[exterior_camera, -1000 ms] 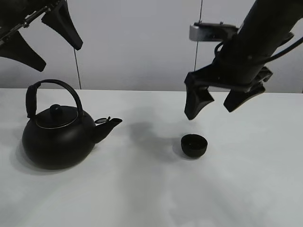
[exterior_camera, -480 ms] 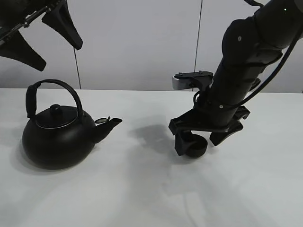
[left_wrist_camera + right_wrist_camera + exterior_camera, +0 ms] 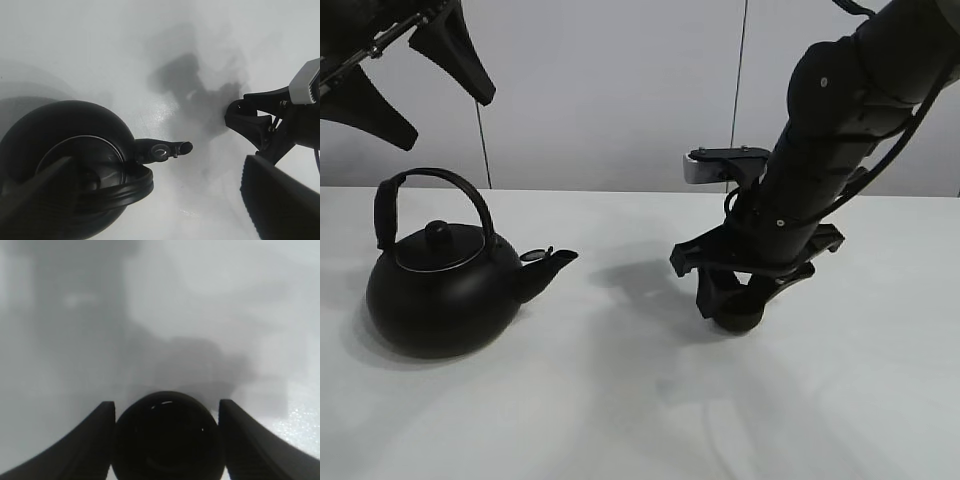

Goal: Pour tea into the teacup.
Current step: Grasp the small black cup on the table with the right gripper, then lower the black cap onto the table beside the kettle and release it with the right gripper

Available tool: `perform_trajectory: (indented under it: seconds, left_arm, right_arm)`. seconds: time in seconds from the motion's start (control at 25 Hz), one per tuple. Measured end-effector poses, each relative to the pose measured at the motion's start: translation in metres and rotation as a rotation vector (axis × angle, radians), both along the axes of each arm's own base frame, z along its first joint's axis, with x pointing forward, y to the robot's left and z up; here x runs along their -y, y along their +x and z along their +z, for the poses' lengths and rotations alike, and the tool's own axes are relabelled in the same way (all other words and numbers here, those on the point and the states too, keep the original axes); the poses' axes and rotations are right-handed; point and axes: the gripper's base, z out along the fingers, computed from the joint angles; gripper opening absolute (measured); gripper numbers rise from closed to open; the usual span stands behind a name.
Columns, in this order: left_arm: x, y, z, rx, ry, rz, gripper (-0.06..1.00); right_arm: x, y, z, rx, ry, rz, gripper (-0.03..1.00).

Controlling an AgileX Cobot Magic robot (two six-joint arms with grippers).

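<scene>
At the upper left, the left gripper (image 3: 448,120) hung high above the kettle (image 3: 438,290), its fingers spread wide and empty. To the right, on the white table (image 3: 620,400), the teacup (image 3: 740,320) sat upright, clasped at both sides by the right gripper (image 3: 737,303).

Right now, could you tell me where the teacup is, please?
In the exterior high view the teacup sits on the table right of centre, between the jaws of the right gripper, right of the kettle.
</scene>
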Motion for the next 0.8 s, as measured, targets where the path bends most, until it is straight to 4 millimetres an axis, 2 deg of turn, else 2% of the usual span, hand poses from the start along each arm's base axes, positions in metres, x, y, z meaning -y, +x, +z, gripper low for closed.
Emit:
perform_trajectory:
  seconds: [0.12, 0.36, 0.8]
  left_arm:
    - [0.0, 0.0, 0.0, 0.0, -0.001, 0.0, 0.63]
    - [0.0, 0.0, 0.0, 0.0, -0.001, 0.0, 0.63]
    - [0.0, 0.0, 0.0, 0.0, -0.001, 0.0, 0.63]
  right_arm:
    - [-0.01, 0.001, 0.007, -0.011, 0.019, 0.005, 0.4]
    - [-0.059, 0.0, 0.032, 0.048, 0.052, 0.117, 0.4]
    - [-0.101, 0.003, -0.002, 0.013, 0.027, 0.206, 0.4]
